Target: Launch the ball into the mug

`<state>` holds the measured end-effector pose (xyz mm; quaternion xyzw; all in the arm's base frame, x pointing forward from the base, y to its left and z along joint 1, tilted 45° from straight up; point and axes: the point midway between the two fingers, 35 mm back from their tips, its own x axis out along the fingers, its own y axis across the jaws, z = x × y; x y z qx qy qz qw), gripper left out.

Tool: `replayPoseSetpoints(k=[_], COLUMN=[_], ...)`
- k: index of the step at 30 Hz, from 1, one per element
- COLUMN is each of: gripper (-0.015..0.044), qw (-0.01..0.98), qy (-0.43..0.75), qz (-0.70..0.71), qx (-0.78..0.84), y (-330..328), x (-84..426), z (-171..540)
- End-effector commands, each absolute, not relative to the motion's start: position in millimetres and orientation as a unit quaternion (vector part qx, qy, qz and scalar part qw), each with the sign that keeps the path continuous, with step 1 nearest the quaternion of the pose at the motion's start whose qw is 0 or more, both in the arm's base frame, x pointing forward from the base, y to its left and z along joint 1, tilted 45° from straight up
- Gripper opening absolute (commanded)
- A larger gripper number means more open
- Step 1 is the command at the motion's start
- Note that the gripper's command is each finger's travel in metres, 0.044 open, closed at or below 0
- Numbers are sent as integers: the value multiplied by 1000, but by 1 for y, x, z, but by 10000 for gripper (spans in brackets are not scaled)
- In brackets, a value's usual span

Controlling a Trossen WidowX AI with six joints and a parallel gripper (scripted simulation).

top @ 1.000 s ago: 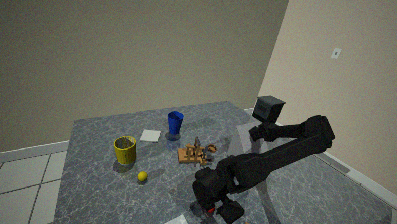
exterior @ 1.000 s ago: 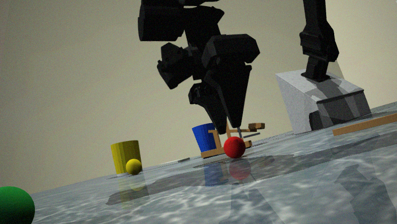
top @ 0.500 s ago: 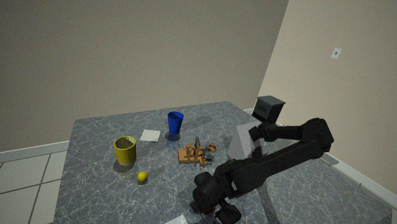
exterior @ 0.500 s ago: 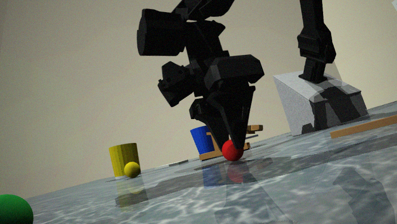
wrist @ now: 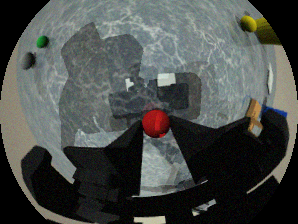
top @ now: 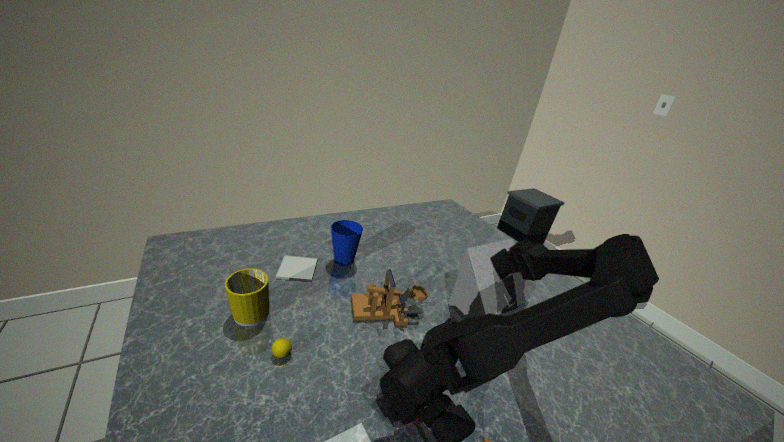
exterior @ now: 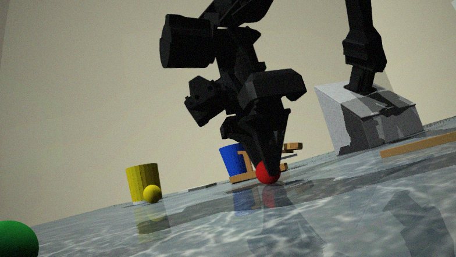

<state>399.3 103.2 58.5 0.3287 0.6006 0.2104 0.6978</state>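
The red ball [exterior: 262,174] [wrist: 156,125] rests on or just above the table. My gripper [exterior: 269,170] [wrist: 154,120] is shut on it, one fingertip at each side; the top view mostly hides this behind the arm. The orange-brown wooden catapult [top: 362,308] [exterior: 242,177] [wrist: 254,109] stands near the table's middle, its base's flat end toward the left in the top view, its cup on the right. The yellow mug [top: 249,301] [exterior: 134,181] [wrist: 269,33] stands upright at the left. I cannot see into the catapult's cup clearly.
A yellow ball [top: 281,347] [exterior: 152,193] [wrist: 248,23] lies near the yellow mug. A blue cup [top: 344,248] [exterior: 230,161] stands behind the catapult. A white tile [top: 297,267] lies between the two cups. A green ball [exterior: 15,239] [wrist: 42,42] and a grey ball [wrist: 28,60] lie farther off.
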Motion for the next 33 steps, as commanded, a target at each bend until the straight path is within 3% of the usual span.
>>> replayPoseSetpoints(k=[1,5,25,33], gripper=[102,0,0,0], qw=[696,714,697,681], qy=[602,587,603,624], qz=[210,207,208,188], qx=[330,322,328,334], y=[104,92,12,-12], x=[399,403,375,364], z=[58,62,139,106])
